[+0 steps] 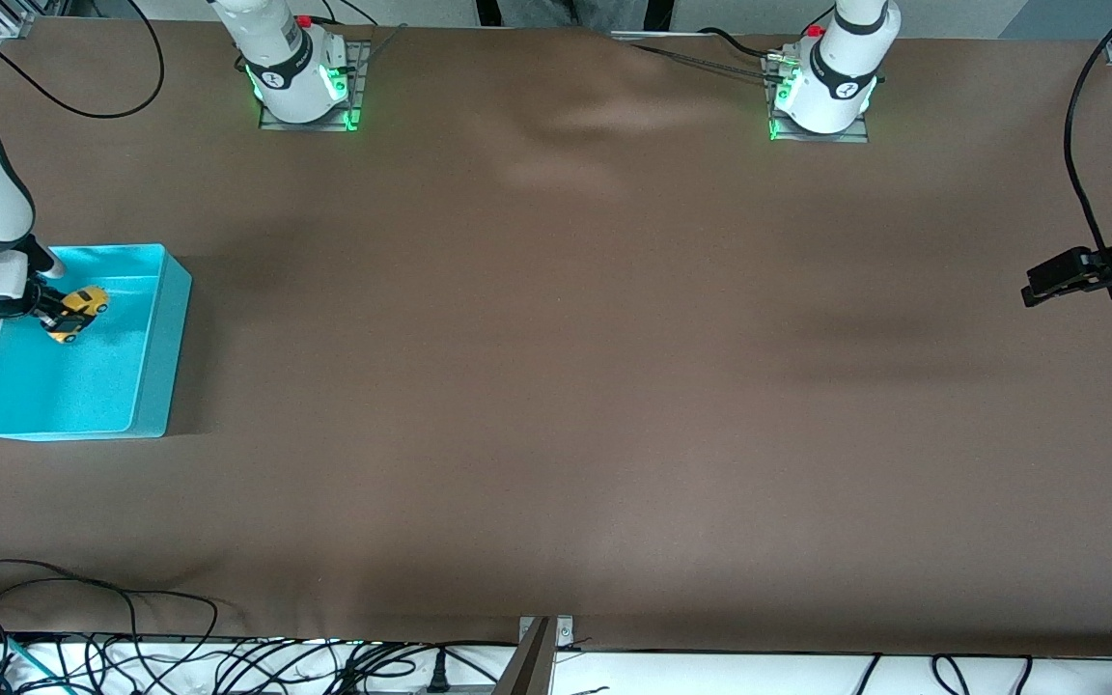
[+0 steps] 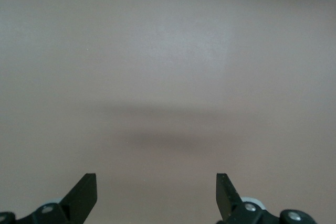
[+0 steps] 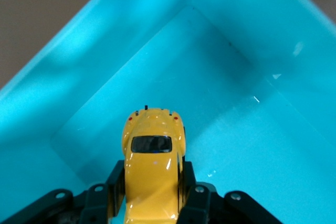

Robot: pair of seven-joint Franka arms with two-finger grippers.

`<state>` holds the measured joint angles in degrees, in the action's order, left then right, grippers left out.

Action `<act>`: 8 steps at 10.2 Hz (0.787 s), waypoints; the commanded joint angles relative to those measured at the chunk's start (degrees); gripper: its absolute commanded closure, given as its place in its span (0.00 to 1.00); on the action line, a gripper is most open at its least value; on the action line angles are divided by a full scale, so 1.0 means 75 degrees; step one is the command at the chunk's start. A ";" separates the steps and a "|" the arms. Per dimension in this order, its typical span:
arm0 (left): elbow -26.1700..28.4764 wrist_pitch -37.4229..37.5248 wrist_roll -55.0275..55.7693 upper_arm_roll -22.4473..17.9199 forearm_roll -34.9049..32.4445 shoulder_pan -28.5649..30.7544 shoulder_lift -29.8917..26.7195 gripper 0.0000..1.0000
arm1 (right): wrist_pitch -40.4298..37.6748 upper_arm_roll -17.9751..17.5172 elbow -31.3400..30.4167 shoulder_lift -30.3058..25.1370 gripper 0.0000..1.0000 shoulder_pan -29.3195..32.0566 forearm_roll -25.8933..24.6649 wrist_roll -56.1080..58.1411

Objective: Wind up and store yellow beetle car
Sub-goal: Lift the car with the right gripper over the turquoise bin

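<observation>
Table (image 1: 556,386): I see a brown surface filling nearly the whole front frame, with cables (image 1: 131,656) along its bottom edge.
Turquoise bin (image 1: 155,338): sits at the middle left of the front frame, toward the right arm's end of the table; its inside fills my right wrist view (image 3: 252,77).
Right gripper (image 1: 52,314): at the far left of the front frame, over the bin's interior; I see its fingers (image 3: 116,182) clamped on both flanks of the car.
Left gripper (image 1: 1034,288): at the right edge of the front frame, hanging over bare table; its two fingertips (image 2: 84,190) stand wide apart with nothing between them. This arm waits.
Yellow beetle car (image 1: 78,311): held in the right gripper above the bin floor; it shows low and centre in my right wrist view (image 3: 153,166).
</observation>
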<state>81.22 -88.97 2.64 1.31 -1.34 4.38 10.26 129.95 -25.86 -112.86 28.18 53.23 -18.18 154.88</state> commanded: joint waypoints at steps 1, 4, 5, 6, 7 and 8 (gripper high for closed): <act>-0.0001 0.0003 -0.0329 -0.0046 0.0238 0.0025 -0.0032 0.00 | 0.0192 -0.0127 0.0107 0.0367 1.00 0.0343 -0.0271 0.0138; -0.0001 0.0003 -0.0341 -0.0046 0.0238 0.0025 -0.0032 0.00 | 0.0286 -0.0103 -0.0116 0.0555 1.00 0.0648 -0.0271 0.0114; -0.0001 0.0003 -0.0352 -0.0046 0.0238 0.0037 -0.0032 0.00 | 0.0251 -0.0092 -0.0116 0.0556 1.00 0.0660 -0.0260 0.0114; -0.0013 0.0003 -0.0352 -0.0057 0.0226 0.0037 -0.0032 0.00 | 0.0205 -0.0092 -0.0105 0.0556 0.86 0.0672 -0.0259 0.0114; -0.0024 0.0003 -0.0352 -0.0058 0.0226 0.0037 -0.0043 0.00 | 0.0181 -0.0092 -0.0105 0.0556 0.45 0.0672 -0.0201 0.0080; -0.0013 0.0003 -0.0352 -0.0058 0.0226 0.0037 -0.0032 0.00 | 0.0181 -0.0103 -0.0081 0.0556 0.00 0.0672 -0.0178 0.0068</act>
<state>81.22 -88.97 1.73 1.23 -1.34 4.41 10.26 131.33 -25.80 -113.32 32.48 57.30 -19.11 154.93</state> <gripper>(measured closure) 0.000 0.454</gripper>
